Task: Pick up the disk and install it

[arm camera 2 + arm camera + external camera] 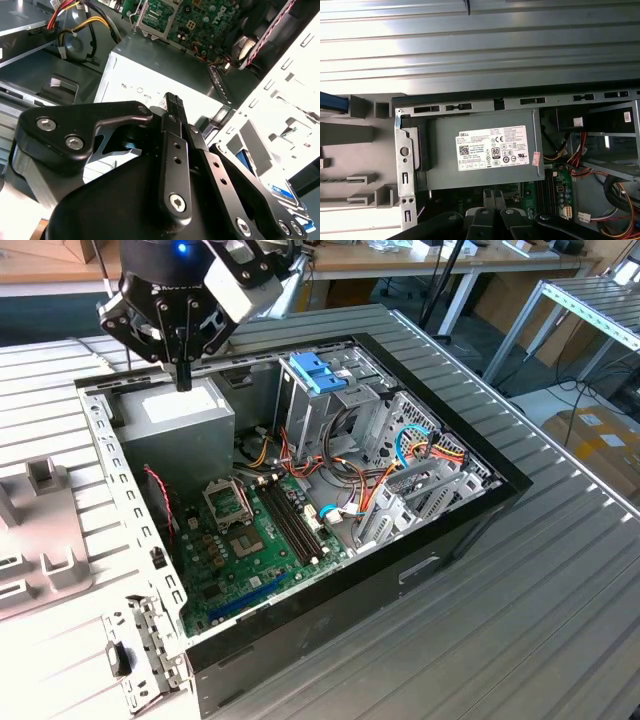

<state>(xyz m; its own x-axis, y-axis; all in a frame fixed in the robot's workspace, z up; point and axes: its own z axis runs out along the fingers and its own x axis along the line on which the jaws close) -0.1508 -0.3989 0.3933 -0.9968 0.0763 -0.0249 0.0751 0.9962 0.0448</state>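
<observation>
My gripper hangs over the grey power supply at the back corner of the open computer case, towards the exterior view's left. Its black fingers stand together with nothing between them, so it is shut and empty. In the second wrist view a flat part with bright blue edges, likely the disk, shows partly past the gripper body, lying in the pale fixture beside the case. A blue strip on that fixture shows in the first wrist view. Most of the disk is hidden.
Inside the case lie a green motherboard, bundles of coloured cables and a tall metal drive cage with a light blue latch. A pale plastic fixture stands beside the case on the ribbed metal table.
</observation>
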